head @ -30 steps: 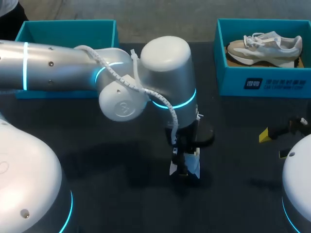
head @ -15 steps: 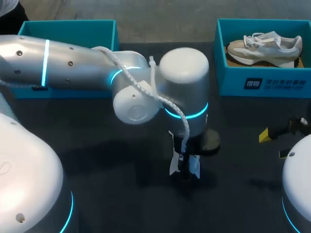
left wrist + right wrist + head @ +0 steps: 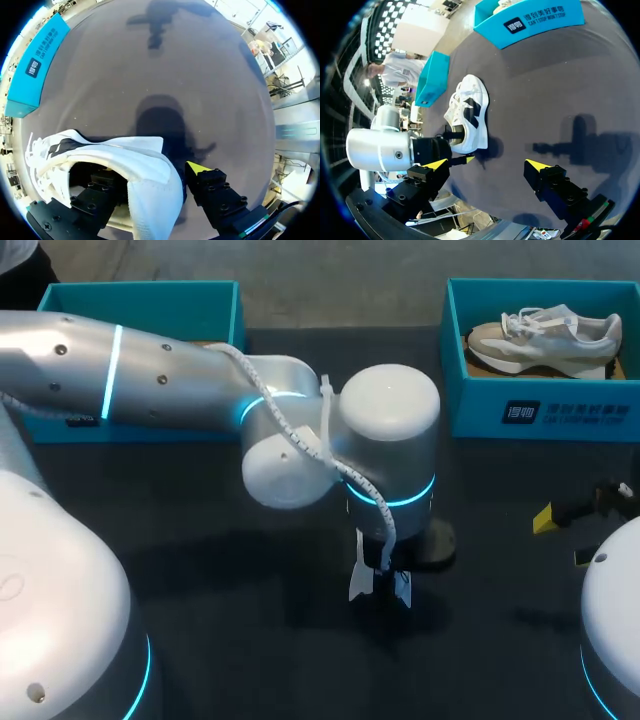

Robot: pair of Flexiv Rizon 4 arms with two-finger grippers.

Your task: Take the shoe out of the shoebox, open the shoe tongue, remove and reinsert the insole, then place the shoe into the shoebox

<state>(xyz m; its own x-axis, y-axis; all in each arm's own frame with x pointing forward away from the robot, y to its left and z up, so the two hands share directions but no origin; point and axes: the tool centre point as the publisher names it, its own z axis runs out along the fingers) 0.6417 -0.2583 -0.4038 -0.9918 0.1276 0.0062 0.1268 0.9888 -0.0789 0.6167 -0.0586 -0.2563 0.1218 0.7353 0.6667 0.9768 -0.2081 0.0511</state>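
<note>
A white sneaker with black side marks (image 3: 470, 112) lies on the dark table at mid-table. In the head view only white bits of this sneaker (image 3: 358, 582) show under my left arm. My left gripper (image 3: 380, 585) points down at its heel. In the left wrist view the heel wall (image 3: 150, 185) stands between the fingers, one finger inside the sneaker (image 3: 100, 150) and the yellow-tipped finger (image 3: 197, 168) outside, with a thin dark gap beside it. My right gripper (image 3: 565, 537) hangs open at the table's right side, wide open and empty (image 3: 487, 165).
A teal shoebox (image 3: 540, 415) at the back right holds a beige and white sneaker (image 3: 545, 332). Another teal box (image 3: 140, 300) stands at the back left behind my left arm. Bare dark table lies between the two grippers.
My left arm's elbow and wrist have swung to the right above the sneaker. Its fingers have drawn closer together around the heel. The right arm has not moved.
</note>
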